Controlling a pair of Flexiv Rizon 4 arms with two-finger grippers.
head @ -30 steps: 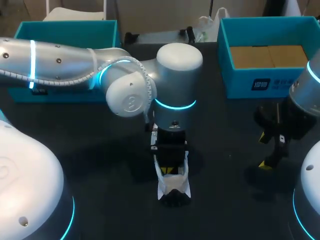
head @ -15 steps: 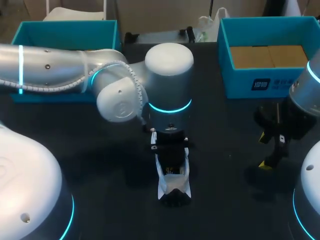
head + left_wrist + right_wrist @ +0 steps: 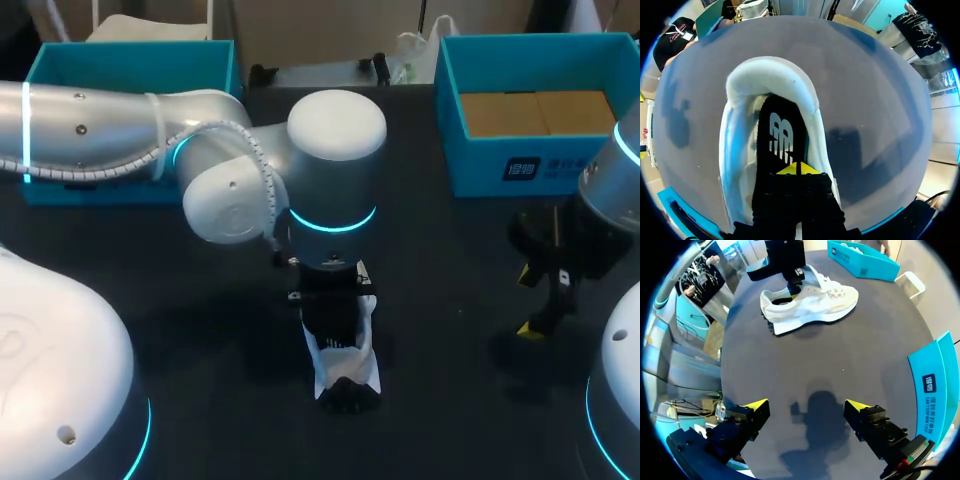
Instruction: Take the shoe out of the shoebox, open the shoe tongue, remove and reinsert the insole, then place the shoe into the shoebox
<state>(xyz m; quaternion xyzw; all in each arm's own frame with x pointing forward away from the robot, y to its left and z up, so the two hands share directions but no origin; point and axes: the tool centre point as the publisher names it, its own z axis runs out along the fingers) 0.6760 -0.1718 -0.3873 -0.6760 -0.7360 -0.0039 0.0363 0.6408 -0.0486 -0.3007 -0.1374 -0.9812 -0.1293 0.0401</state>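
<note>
Head view, shoe: white fabric shoe (image 3: 348, 372) stands on the dark worktop (image 3: 450, 330), well apart from the teal cardboard shoebox (image 3: 480, 170).
Head view, left claw (image 3: 335, 340): lowered into the shoe's opening.
Left wrist view, left claw (image 3: 797, 169): yellow tips closed together, resting on the black insole (image 3: 780, 135); no grip on it visible.
Right wrist view, right claw (image 3: 807, 405): fingers spread wide, holding nothing, above the worktop, well apart from the shoe (image 3: 812, 302).

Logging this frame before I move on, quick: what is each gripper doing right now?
Left gripper: shut, tips together inside the shoe, at the insole; whether it pinches it cannot be told.
Right gripper: open, holding nothing.
</note>
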